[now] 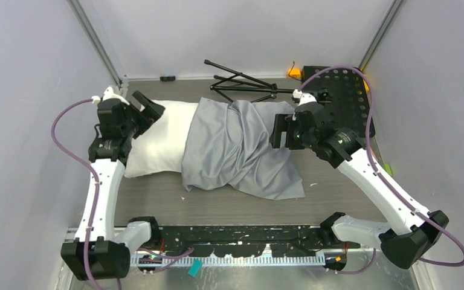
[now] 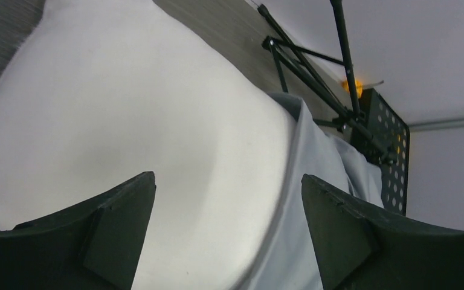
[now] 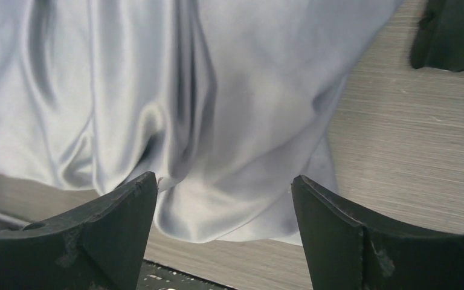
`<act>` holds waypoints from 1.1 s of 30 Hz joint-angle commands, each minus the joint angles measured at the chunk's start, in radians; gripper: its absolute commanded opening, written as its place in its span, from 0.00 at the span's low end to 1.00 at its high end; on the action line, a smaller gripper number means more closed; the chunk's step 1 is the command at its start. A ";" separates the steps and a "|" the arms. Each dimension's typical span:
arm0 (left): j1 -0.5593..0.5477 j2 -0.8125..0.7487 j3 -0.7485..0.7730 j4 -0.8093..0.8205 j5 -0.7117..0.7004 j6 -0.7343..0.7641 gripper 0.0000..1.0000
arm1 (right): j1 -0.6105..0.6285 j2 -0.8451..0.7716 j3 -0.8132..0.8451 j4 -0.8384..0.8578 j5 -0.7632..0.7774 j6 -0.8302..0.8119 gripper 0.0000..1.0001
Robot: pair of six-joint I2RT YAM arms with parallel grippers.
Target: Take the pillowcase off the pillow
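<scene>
The pillowcase (image 1: 235, 151) lies bunched over the right part of the pillow (image 1: 157, 142). Its slack end trails onto the desk (image 1: 217, 205) toward the near right. The left part of the pillow is bare and white, so I judge the removal to be partly done.

Tool state:
- The left tool (image 1: 148, 109) is spread above the bare end of the pillow. Nothing sits between its jaws.
- The right tool (image 1: 277, 134) is spread above the loose right end of the fabric. It holds nothing.

Hazards I watch for from here:
1. Pillow drag. If the left tool does not pin the pillow before I pull, the pillow will probably slide right with the case and nothing will separate.
2. Deep pinch. If the right tool closes too low over the covered part, it may catch stuffing as well as cloth. That would lock the two together.
3. Slip. The fabric looks thin and glossy. A shallow pinch on a single fold may let go under load.
4. Snagging. The folded tripod (image 1: 241, 84) lies just behind the case, and the perforated plate (image 1: 338, 96) lies to the far right. A pull angled toward the back could hook the cloth on either.
</scene>
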 commanded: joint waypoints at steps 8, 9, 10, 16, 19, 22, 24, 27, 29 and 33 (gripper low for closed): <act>-0.228 -0.007 -0.046 -0.102 -0.178 0.094 1.00 | 0.136 0.058 -0.015 -0.004 -0.119 0.051 0.88; -0.227 -0.001 -0.055 -0.093 -0.170 0.091 1.00 | 0.154 0.070 -0.017 -0.005 -0.111 0.052 0.88; -0.228 0.007 -0.061 -0.084 -0.156 0.086 1.00 | 0.172 0.086 -0.017 -0.006 -0.102 0.054 0.88; -0.228 0.037 -0.088 -0.084 -0.098 0.060 1.00 | 0.242 0.166 -0.014 0.009 -0.052 0.079 0.88; -0.230 0.013 -0.090 -0.164 -0.270 0.023 1.00 | 0.250 0.187 -0.022 0.032 -0.006 0.102 0.88; -0.231 -0.042 -0.109 -0.221 -0.423 -0.015 1.00 | 0.251 0.183 -0.053 0.093 0.022 0.128 0.76; -0.231 -0.072 -0.117 -0.248 -0.466 -0.032 1.00 | 0.251 0.176 -0.075 0.138 0.021 0.146 0.52; -0.231 -0.109 -0.116 -0.301 -0.470 -0.102 1.00 | 0.251 0.173 -0.093 0.175 0.018 0.167 0.09; -0.232 -0.128 -0.086 -0.368 -0.418 -0.151 1.00 | 0.250 0.165 -0.095 0.182 0.018 0.173 0.00; -0.231 -0.192 -0.075 -0.432 -0.325 -0.256 1.00 | 0.250 0.137 -0.114 0.191 0.031 0.167 0.00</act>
